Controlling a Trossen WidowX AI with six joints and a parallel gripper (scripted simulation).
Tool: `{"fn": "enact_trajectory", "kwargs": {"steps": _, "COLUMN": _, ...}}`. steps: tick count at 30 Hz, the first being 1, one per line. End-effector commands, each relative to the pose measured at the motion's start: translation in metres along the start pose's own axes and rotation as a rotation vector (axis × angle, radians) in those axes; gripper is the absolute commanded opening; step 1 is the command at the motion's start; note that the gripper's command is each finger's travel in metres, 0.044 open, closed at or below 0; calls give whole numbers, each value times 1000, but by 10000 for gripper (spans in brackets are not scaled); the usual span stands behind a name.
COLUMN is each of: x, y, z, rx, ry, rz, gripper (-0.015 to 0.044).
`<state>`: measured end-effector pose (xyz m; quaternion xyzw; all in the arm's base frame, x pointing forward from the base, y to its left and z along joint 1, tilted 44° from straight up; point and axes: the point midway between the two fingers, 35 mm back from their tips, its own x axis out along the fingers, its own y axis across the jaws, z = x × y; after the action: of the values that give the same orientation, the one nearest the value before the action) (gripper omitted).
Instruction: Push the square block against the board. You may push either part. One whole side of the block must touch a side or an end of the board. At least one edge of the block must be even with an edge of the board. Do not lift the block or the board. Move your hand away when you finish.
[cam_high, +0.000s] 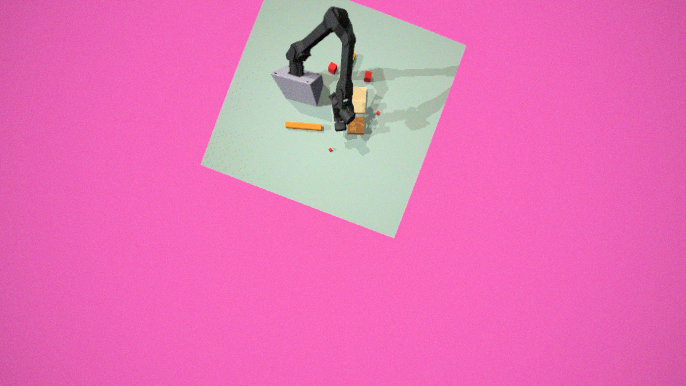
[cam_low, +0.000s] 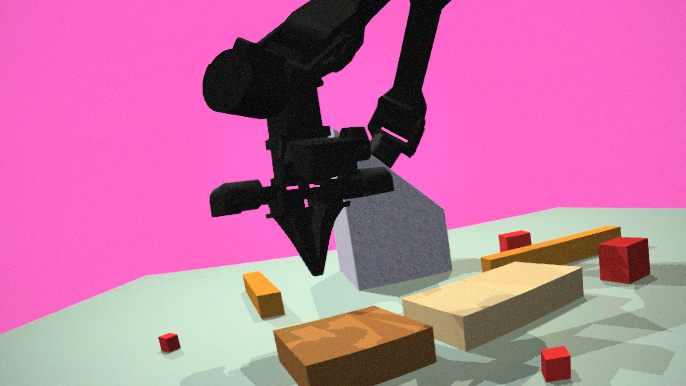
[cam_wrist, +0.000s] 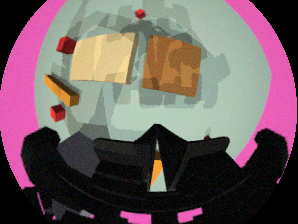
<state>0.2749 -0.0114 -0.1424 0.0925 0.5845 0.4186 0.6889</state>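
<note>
The brown square block (cam_high: 356, 126) (cam_low: 350, 330) (cam_wrist: 172, 65) lies flat beside an end of the cream board (cam_high: 360, 100) (cam_low: 490, 295) (cam_wrist: 102, 57), which also lies flat. A narrow gap shows between them in the wrist view, so they are apart. The block looks slightly turned against the board; their long-side edges are roughly in line, but I cannot tell whether any are exactly even. My gripper (cam_low: 316, 273) (cam_wrist: 156, 127) is shut and empty, its tips above the table on the arm-base side of the block, touching neither part. In the top view the arm hides its fingertips.
An orange bar (cam_high: 303, 126) (cam_low: 262, 292) lies on the base side, with a small red cube (cam_high: 330, 150) (cam_low: 169, 342) nearby. Another small red cube (cam_high: 378, 113) (cam_low: 556, 364) is past the board. Two larger red cubes (cam_high: 332, 68) (cam_high: 368, 76) and another orange bar (cam_low: 555, 247) are beyond it.
</note>
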Motion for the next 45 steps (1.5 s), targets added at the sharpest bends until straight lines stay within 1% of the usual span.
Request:
{"fn": "enact_trajectory", "kwargs": {"steps": 1, "x": 2, "y": -1, "z": 1, "rx": 25, "ry": 1, "rz": 2, "gripper": 0}}
{"fn": "enact_trajectory", "kwargs": {"steps": 24, "x": -1, "y": -58, "z": 46, "rx": 808, "ry": 8, "rz": 0, "gripper": 0}}
{"fn": "enact_trajectory", "kwargs": {"steps": 45, "x": -1, "y": -99, "z": 81, "rx": 1530, "ry": 14, "rz": -5, "gripper": 0}}
